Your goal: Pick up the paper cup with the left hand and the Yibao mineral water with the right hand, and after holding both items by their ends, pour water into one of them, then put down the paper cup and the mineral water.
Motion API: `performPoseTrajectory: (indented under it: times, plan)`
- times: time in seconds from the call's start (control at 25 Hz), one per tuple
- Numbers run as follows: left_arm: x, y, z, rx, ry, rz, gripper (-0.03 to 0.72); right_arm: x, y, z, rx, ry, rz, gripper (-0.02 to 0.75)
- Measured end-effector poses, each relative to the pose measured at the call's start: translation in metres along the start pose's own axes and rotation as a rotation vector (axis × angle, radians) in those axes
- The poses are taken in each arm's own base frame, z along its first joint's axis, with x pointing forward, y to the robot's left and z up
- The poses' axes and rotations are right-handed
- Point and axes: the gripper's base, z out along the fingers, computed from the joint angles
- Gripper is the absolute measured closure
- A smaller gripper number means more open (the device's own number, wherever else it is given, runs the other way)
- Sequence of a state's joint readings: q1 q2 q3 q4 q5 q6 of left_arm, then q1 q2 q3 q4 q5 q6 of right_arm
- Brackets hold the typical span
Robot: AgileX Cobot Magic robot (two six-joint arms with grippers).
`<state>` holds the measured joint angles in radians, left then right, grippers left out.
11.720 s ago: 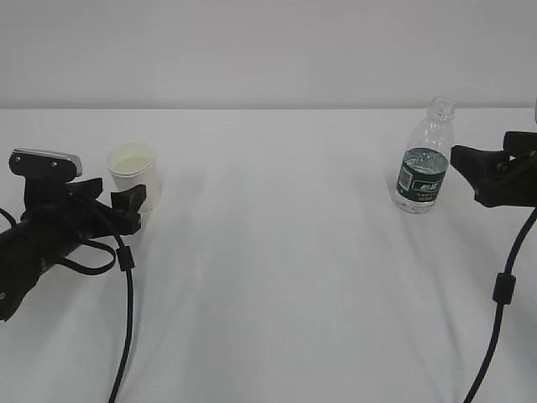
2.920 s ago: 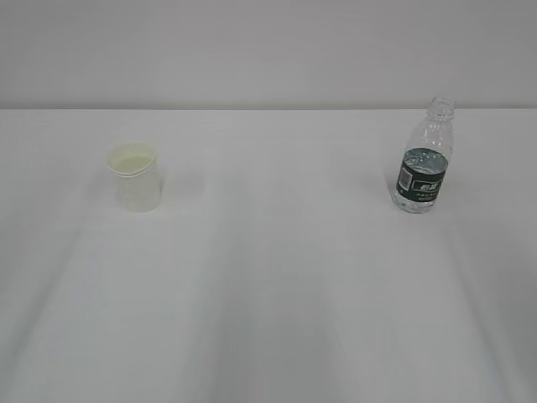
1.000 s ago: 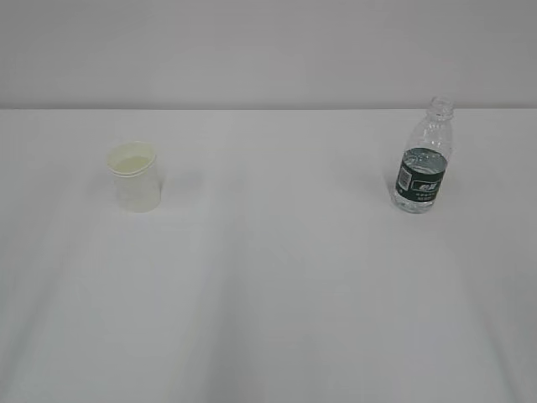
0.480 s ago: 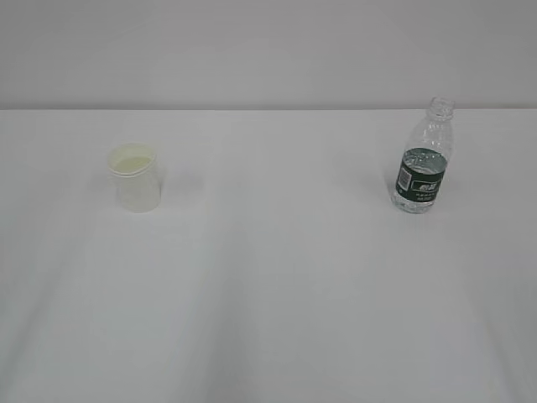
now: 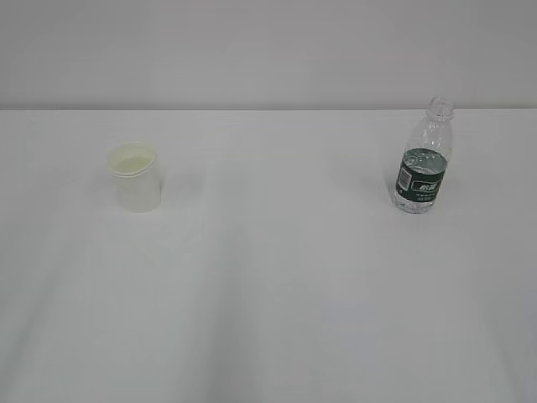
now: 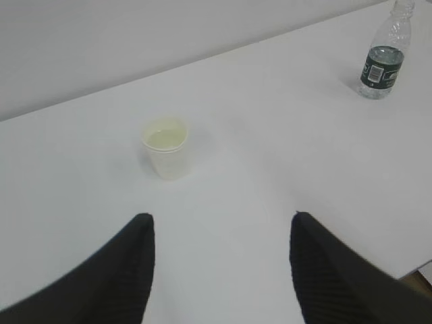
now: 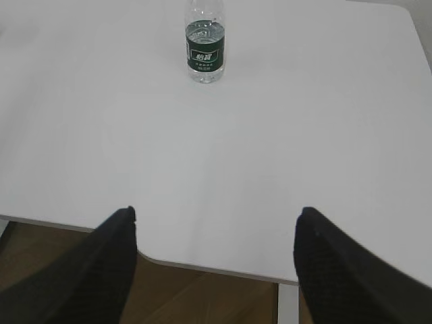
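The white paper cup [image 5: 136, 177] stands upright on the left of the white table; it also shows in the left wrist view [image 6: 166, 148]. The clear Yibao mineral water bottle [image 5: 422, 159] with its dark green label stands upright, uncapped, on the right; it also shows in the left wrist view [image 6: 383, 57] and the right wrist view [image 7: 205, 42]. Neither arm shows in the exterior view. My left gripper [image 6: 219, 219] is open and empty, drawn back well short of the cup. My right gripper [image 7: 216, 212] is open and empty, back over the table's near edge, far from the bottle.
The white table [image 5: 277, 277] carries only the cup and the bottle. Its near edge [image 7: 216, 268] and a brown floor [image 7: 202, 297] show in the right wrist view. A pale wall [image 5: 268, 50] stands behind the table.
Both arms, beside the cup and the bottle 11.7 s ago, have left the exterior view. Over the last three seconds neither the cup nor the bottle has moved.
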<state>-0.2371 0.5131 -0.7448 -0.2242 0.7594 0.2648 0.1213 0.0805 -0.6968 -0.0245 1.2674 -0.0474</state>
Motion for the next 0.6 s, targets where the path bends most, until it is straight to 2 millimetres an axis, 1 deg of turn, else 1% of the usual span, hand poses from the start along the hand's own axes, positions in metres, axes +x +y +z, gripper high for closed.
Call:
performPoseTrajectory:
  times: [0.2, 0.36, 0.6]
  plan:
    - [0.001, -0.001, 0.000, 0.006, 0.011, -0.003, 0.239, 0.008, 0.000, -0.007, 0.002, -0.050, 0.017, 0.186]
    - [0.001, -0.001, 0.000, 0.013, 0.009, -0.010, 0.239, 0.018, 0.001, -0.005, 0.002, -0.056, 0.049, 0.186]
    - [0.001, -0.002, 0.000, 0.018, 0.008, -0.016, 0.239, 0.019, 0.001, -0.003, 0.003, -0.049, 0.073, 0.186]
